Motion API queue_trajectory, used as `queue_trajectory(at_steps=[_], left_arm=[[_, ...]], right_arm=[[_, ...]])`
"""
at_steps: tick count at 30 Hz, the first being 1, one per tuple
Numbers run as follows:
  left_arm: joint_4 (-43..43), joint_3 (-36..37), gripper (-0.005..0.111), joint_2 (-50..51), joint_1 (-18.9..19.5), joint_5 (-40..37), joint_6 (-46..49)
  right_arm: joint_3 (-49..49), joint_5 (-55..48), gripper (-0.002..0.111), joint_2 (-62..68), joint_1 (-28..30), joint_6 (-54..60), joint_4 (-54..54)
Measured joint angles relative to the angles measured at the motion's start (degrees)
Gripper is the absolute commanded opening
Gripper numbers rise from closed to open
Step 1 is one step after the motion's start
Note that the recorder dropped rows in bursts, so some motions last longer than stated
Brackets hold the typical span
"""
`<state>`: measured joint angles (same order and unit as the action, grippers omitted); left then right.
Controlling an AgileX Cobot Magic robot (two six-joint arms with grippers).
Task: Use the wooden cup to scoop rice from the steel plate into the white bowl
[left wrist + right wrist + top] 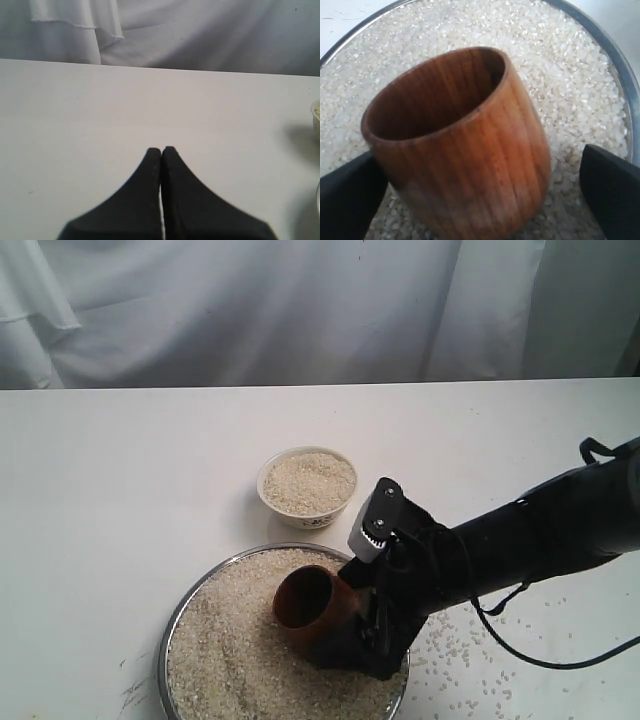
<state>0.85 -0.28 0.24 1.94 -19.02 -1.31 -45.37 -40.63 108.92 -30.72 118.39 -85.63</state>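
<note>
The steel plate sits at the table's near edge, heaped with rice. The brown wooden cup lies tilted on the rice, its dark inside showing no grains. My right gripper is open around the cup's lower part. One finger is against the cup and the other finger stands apart, with rice showing in the gap. The white bowl stands just behind the plate, full of rice. My left gripper is shut over bare table, holding nothing.
Loose grains are scattered on the white table to the right of the plate. A black cable hangs under the right arm. A white curtain closes off the back.
</note>
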Motion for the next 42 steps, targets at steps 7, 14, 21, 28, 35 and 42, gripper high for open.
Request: queue_trajectory(at_steps=[7, 14, 21, 28, 35, 42], left_arm=[[0.0, 0.0, 0.0, 0.0, 0.0, 0.0, 0.0], [0.0, 0.0, 0.0, 0.0, 0.0, 0.0, 0.0], [0.0, 0.0, 0.0, 0.0, 0.0, 0.0, 0.0], [0.0, 0.0, 0.0, 0.0, 0.0, 0.0, 0.0], [0.0, 0.0, 0.0, 0.0, 0.0, 0.0, 0.0], [0.0, 0.0, 0.0, 0.0, 0.0, 0.0, 0.0]], right_arm=[[-1.24, 2.5, 0.09, 1.29, -2.29, -0.17, -0.12], [-1.24, 2.02, 0.046, 1.29, -2.29, -2.94, 0.53], [-1.24, 2.63, 0.039, 1.29, -2.29, -3.37, 0.66], [-2.18, 5.13, 0.038, -1.16, -2.29, -3.67, 2.8], [-2.37, 8.47, 0.018, -2.37, -2.83, -14.46, 9.61], [-4.88, 11.26, 0.014, -5.71, -8.69, -21.18, 24.59]])
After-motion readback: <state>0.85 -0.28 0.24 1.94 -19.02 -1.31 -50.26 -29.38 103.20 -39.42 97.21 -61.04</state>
